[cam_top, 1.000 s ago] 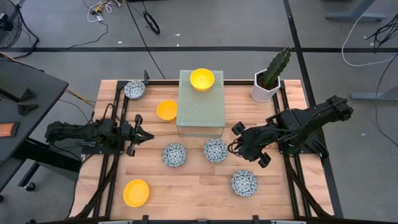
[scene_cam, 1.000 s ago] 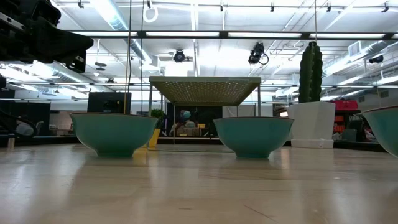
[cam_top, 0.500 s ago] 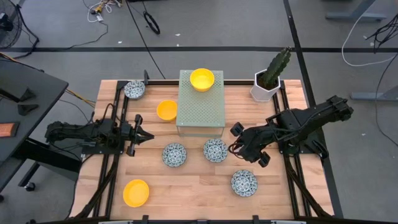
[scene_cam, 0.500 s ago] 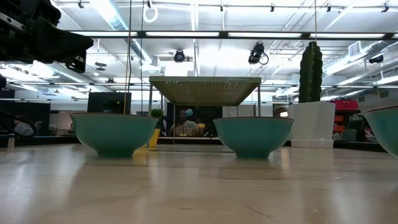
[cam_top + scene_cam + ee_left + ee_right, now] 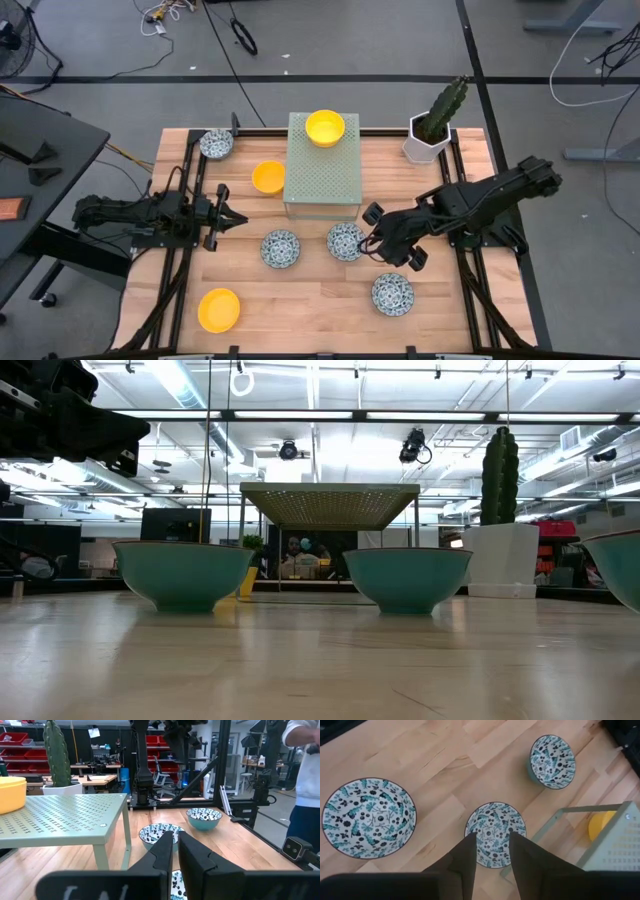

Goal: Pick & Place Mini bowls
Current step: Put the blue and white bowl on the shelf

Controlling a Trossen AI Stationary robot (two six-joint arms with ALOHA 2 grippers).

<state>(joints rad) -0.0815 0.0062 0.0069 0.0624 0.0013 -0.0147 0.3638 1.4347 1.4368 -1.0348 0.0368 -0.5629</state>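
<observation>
Target bowl (image 5: 346, 241): blue-patterned, on the table in front of the rack; it lies directly under the right gripper's fingertips in the right wrist view (image 5: 495, 834).
Right gripper (image 5: 372, 229): above the table at the target bowl's right edge, pointing down toward it; fingers parted with a narrow gap, nothing between them.
Second patterned bowl (image 5: 281, 248): left of the target bowl, farther from the right gripper, between the two grippers.
Third patterned bowl (image 5: 392, 294): just in front of the right gripper, toward the table's near edge.
Fourth patterned bowl (image 5: 217, 144): far left corner, behind the left gripper, well apart from the right one.
Yellow bowl on rack (image 5: 325, 127): sits on the rack's back end, well behind the right gripper.
Yellow bowl by rack (image 5: 268, 177): on the table just left of the rack, nearer the left gripper.
Front yellow bowl (image 5: 219, 309): near-left part of the table, in front of the left gripper.
Rack (image 5: 322, 190): pale green perforated stand, behind and left of the right gripper.
Left gripper (image 5: 238, 219): waits at the table's left side, pointing right toward the bowls; fingers almost together, holding nothing.
Cactus pot (image 5: 428, 140): white, far right corner, behind the right arm.
Writing: none readable on the bowls, rack or pot.
Person (image 5: 305, 775): partly seen beyond the table in the left wrist view.
</observation>
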